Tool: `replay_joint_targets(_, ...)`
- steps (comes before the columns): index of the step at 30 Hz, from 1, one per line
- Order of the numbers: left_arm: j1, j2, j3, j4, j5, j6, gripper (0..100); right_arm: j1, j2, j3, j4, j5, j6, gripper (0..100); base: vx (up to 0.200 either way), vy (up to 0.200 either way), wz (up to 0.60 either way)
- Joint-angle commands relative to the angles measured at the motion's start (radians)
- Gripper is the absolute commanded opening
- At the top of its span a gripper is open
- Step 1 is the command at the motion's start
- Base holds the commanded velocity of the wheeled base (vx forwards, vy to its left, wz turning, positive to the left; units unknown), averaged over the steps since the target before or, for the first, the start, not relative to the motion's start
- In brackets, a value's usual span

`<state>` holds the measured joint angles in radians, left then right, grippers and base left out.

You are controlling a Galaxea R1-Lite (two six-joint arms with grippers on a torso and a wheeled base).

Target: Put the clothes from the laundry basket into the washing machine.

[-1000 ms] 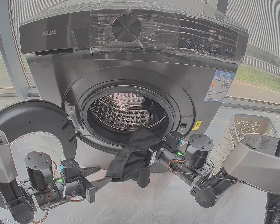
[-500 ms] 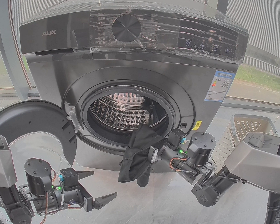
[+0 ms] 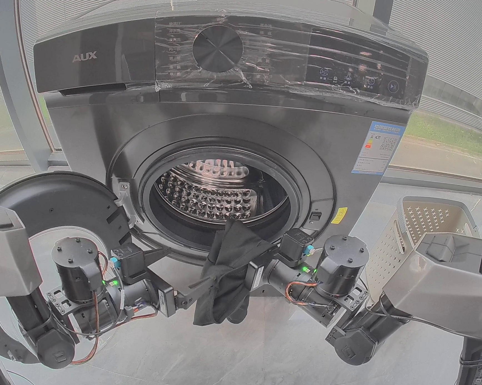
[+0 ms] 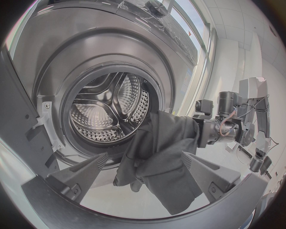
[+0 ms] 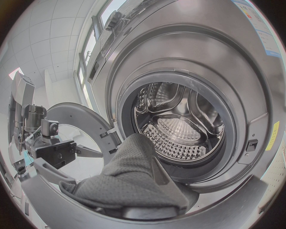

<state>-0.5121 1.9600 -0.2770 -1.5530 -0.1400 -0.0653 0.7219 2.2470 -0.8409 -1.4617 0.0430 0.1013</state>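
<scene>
The right pincer [image 3: 237, 282] grips a limp black knitted garment [image 3: 229, 267] that hangs before the round steel-drum opening of the washing machine [image 3: 230, 122], while the left pincer [image 3: 184, 269] stands open around its lower folds.

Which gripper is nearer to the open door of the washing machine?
Left. The left gripper sits beside the open door, at its hinge edge. The right gripper, holding the black garment, is farther, at the drum opening lower rim.

Pale marbled floor [image 3: 270, 365] under the washing machine [image 3: 225, 122], laundry basket [image 3: 387, 247] just beside it.
</scene>
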Motion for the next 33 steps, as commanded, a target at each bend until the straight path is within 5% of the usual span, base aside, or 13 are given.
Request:
replay_joint_targets(1,0.009,0.063,-0.056,-0.001,0.0,-0.001,100,0.011,-0.006,0.003,-0.002,0.003,0.0,0,0.0,0.0,0.0)
replay_joint_targets(33,-0.025,0.326,-0.357,-0.001,0.002,-0.001,100,0.09,-0.053,0.106,-0.028,0.002,0.006,0,0.0,0.0,0.0)
